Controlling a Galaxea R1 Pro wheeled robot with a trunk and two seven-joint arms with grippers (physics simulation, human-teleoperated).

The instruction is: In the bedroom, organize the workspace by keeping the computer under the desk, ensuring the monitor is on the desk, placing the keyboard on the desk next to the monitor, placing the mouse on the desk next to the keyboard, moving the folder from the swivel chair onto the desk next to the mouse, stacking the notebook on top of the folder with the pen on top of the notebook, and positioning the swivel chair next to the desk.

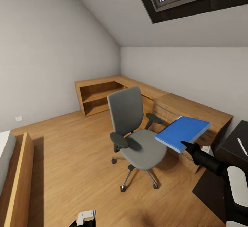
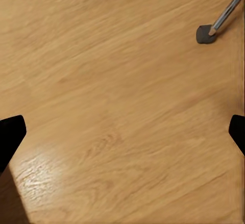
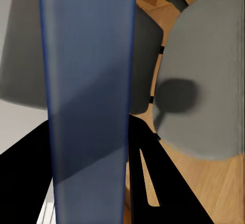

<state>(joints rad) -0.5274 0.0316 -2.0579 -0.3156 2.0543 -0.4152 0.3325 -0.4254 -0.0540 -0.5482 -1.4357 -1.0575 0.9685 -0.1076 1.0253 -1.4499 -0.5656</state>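
1. Our right gripper point(image 1: 187, 146) has its jaws clamped on the near edge of the folder point(image 1: 182, 132); the right wrist view shows the folder point(image 3: 89, 96) running straight out between the dark fingers point(image 3: 153, 183).
2. We carry the folder in the air, clear of the swivel chair point(image 1: 134, 134), just right of its seat, presumably so it can travel to the surface.
3. The folder lies nearly flat, a little tilted, reaching from the jaws away and slightly left, toward the wood cabinets point(image 1: 193, 111).
4. The black surface point(image 1: 234, 144) is at the right edge, near us, with a thin whitish stick, likely the pen point(image 1: 242, 146), on it.
5. Our left gripper point(image 2: 122, 132) hangs low over the floor point(image 1: 69, 158), jaws spread wide apart and empty, near a chair wheel point(image 2: 205, 34).
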